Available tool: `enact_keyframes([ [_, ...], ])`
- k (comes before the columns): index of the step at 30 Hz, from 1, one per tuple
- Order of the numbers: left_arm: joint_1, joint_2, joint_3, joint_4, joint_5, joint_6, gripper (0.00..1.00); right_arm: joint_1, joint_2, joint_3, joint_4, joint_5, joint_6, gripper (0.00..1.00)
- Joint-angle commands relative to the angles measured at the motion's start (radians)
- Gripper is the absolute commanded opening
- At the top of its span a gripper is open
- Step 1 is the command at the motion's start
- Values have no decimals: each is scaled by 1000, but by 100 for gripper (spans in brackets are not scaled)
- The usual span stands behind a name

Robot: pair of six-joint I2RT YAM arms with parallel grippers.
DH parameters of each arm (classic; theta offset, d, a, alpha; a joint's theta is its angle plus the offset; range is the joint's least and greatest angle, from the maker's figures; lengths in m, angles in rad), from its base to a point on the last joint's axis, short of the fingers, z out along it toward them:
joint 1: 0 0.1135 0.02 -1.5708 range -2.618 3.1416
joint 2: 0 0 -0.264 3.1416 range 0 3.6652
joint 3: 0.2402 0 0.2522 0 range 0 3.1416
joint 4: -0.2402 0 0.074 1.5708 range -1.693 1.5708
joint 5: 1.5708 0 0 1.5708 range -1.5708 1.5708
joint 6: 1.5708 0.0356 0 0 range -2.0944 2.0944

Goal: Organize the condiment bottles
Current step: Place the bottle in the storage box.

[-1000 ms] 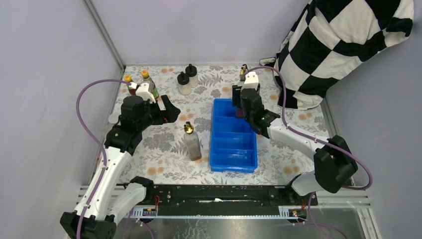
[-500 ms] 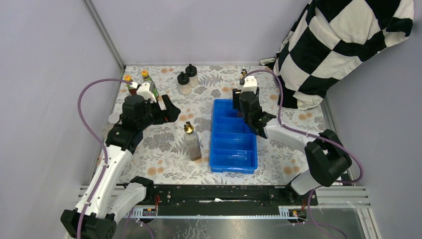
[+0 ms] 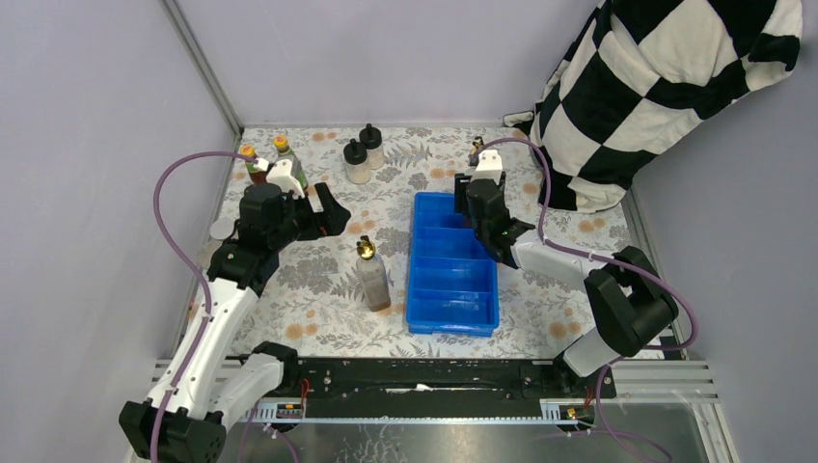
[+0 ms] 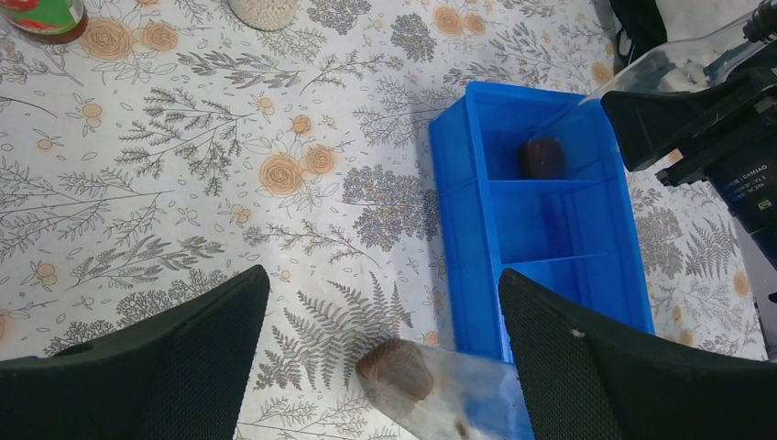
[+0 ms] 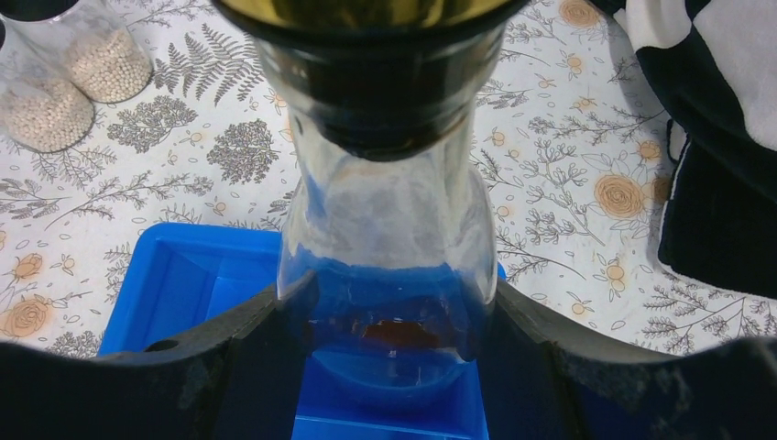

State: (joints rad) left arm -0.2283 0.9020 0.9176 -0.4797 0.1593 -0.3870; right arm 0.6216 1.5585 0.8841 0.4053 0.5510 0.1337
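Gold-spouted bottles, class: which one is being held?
The bottle at the blue tray's far end, clamped by the right gripper; the other bottle stands left of the tray.

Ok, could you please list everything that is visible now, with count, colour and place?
tray: 1, blue, divided; table centre.
gold-spouted bottles: 2, clear; one stands left of the tray, one is held over the tray's far compartment.
black-capped bottles: 2, pale; far side, middle.
orange-capped bottles: 2, dark; far left corner.
pale round thing: 1, whitish; left edge, half hidden, unclear.
tablecloth: 1, pale floral; covers the table.
checked cloth: 1, black and white; far right corner.
left fingers: 2, black; open, empty, above the tablecloth left of the tray.
right fingers: 2, black; shut on one gold-spouted bottle.
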Motion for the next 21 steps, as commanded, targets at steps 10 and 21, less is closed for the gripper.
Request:
enact_keyframes([
  [10,-1,7,-13,52,-14,16,99,-9,-8,-31,121,-10,64,35],
  [21,-2,6,-14,49,-7,10,99,-9,-36,-41,105,0,64,78],
])
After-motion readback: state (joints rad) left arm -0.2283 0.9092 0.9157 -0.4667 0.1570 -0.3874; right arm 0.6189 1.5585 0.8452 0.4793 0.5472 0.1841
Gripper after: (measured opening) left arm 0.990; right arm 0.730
